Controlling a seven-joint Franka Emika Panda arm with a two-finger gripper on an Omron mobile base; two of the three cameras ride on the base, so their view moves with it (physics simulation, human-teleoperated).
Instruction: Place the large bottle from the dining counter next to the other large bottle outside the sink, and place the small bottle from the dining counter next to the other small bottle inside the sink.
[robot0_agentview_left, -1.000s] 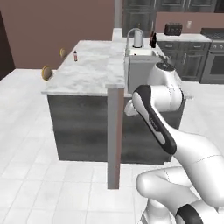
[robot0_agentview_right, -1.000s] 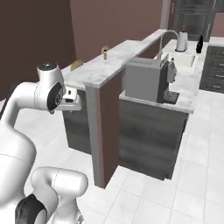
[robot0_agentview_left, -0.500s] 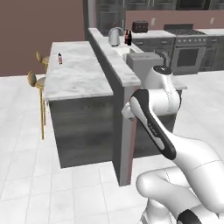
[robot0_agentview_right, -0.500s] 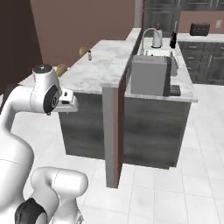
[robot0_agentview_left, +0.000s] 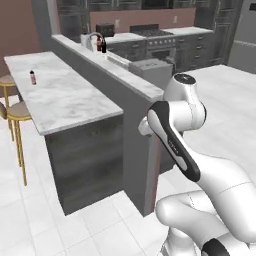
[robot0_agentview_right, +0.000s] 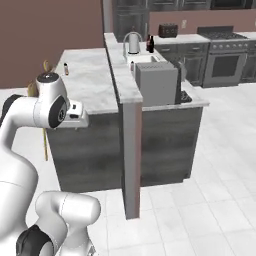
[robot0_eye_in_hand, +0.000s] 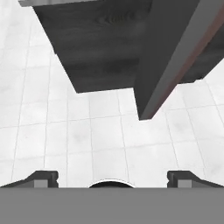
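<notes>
- The claw points down at the white tiled floor; its two tips stand wide apart with nothing between them.
- In the hand view, the dark base of the worktop and the foot of a grey post lie above the tips.
- The small bottle stands upright on the worktop, near its far left edge; in the right base view it stands at the slab's far end.
- No large brown bottle can be made out on the worktop.
- Two gold-legged stools stand at the left side of the worktop.
- A raised ledge runs along the worktop's right side and ends at the grey post.
- Beyond the ledge is the sink with its curved tap.
- Two dark bottles stand close together just beside the tap, outside the basin; which is which is too small to tell.
- A small bottle seems to stand at the sink's left edge, though it is too small to be sure.
- A grey box-like appliance sits on the near side of the sink.
- The arm is folded in front of the post, well apart from the bottles.
</notes>
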